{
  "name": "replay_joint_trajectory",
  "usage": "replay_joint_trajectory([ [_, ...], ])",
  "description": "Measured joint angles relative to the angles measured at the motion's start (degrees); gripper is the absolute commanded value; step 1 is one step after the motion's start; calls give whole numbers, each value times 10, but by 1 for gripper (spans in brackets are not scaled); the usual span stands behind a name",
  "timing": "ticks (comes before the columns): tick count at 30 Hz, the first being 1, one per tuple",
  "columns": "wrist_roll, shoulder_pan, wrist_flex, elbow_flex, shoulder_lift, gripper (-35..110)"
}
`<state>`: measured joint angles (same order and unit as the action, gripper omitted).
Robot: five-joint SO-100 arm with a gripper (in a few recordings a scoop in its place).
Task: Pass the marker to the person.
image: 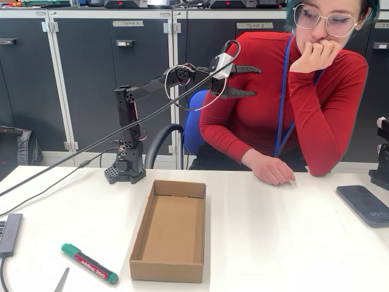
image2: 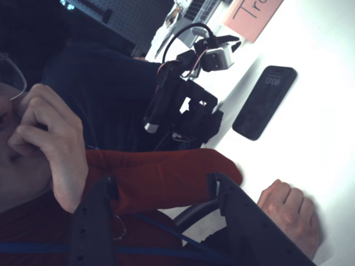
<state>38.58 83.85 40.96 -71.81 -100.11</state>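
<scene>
While the marker (image: 89,263) lies flat near the table's (image: 273,243) front left corner, its length running diagonally with the cap toward the left edge, the gripper (image: 243,81) is held high at the far edge, jaws parted and empty, pointed at the person (image: 316,103); a long reach down is judged necessary.

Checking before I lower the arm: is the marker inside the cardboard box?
No, the marker lies on the table left of the cardboard box in the fixed view, outside its walls.
</scene>
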Motion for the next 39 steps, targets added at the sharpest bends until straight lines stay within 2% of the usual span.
replay_joint_trajectory([
  [39, 0, -5, 9, 8, 0, 36],
])
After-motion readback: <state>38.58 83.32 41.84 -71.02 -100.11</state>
